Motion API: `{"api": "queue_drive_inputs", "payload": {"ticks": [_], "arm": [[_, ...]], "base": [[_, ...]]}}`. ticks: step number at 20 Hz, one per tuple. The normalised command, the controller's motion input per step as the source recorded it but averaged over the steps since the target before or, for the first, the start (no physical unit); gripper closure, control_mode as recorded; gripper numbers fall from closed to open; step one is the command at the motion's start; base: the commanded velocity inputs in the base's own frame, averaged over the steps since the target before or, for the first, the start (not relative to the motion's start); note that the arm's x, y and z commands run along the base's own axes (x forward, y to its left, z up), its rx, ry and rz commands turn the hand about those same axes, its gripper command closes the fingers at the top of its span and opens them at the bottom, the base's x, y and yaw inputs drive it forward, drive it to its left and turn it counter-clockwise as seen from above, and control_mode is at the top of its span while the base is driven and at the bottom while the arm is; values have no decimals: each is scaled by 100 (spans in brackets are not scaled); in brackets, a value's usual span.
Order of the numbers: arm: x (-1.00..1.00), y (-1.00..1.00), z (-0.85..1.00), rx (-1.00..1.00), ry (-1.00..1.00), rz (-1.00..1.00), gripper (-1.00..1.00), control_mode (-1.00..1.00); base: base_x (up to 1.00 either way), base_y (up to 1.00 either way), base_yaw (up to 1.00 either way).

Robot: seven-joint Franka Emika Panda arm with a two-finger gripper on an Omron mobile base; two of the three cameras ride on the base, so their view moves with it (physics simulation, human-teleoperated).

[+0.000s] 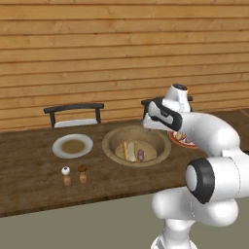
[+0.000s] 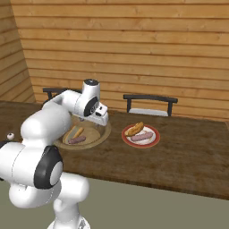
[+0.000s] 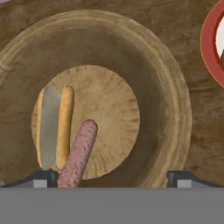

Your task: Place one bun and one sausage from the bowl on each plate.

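The wooden bowl (image 1: 115, 138) (image 2: 102, 136) (image 3: 175, 100) sits mid-table and holds one bun (image 1: 129, 151) (image 2: 78, 131) (image 3: 65, 122) and one sausage (image 1: 141, 155) (image 2: 77, 140) (image 3: 79, 152) lying side by side. My gripper (image 1: 150, 124) (image 2: 101, 119) (image 3: 113, 178) hovers above the bowl's right part, open and empty, its fingertips (image 3: 43, 178) wide apart. The red-rimmed plate (image 2: 153, 141) (image 1: 178, 140) (image 3: 209, 43), right of the bowl, carries a bun (image 2: 134, 129) and a sausage (image 2: 142, 136). Left of the bowl lies the greyish-white plate (image 1: 58, 147), bare.
Salt and pepper shakers (image 1: 74, 175) stand near the table's front edge, below the greyish plate. Two dark chairs (image 1: 73, 114) (image 2: 150, 102) stand behind the table against the plank wall. The table's right end (image 2: 192, 152) is bare wood.
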Motion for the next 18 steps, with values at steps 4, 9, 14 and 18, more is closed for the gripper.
{"api": "queue_drive_inputs", "payload": {"ticks": [4, 9, 14, 18], "arm": [[-46, 100, -66, 6, 21, 14, -100, -100], [-3, 39, -8, -5, 21, -1, -100, -100], [23, -21, -32, -5, 9, 0, -100, -100], [-18, 9, -29, 0, 14, 0, -100, -100]], "base": [[0, 0, 0], [0, 0, 0], [0, 0, 0], [0, 0, 0]]}}
